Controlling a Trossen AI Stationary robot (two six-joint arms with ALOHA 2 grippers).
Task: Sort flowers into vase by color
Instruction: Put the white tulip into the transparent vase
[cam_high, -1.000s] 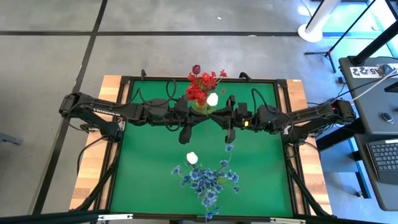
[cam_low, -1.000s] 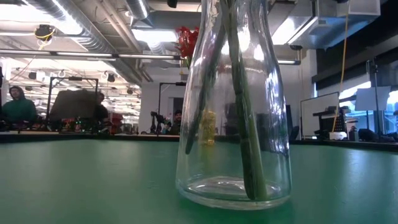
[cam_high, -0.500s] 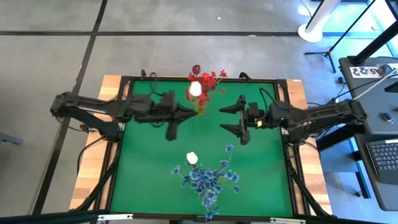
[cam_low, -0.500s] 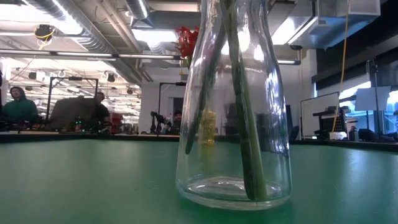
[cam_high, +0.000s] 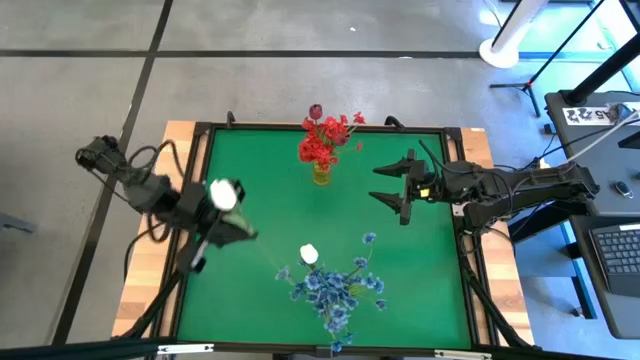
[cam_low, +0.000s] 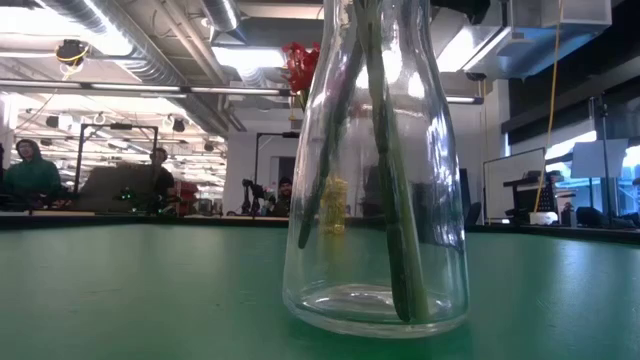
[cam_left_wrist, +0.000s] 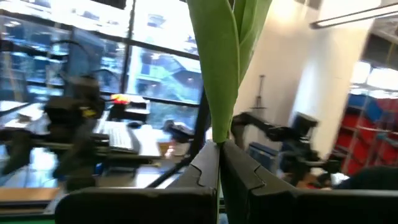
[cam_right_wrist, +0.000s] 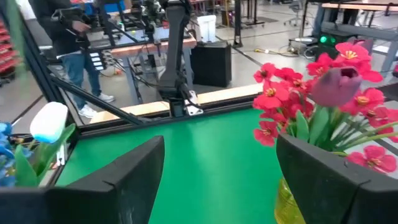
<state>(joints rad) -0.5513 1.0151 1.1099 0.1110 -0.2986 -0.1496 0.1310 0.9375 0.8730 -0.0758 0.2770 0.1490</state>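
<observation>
Now that the white flower has left the red-bloom vase, it rides over the worktop's left edge, clenched in the left gripper fingers. Right gripper has withdrawn rightward, fingers released. Colour separation appears under way.

Little legible text, the white card on the right-hand desk only partly readable.
</observation>
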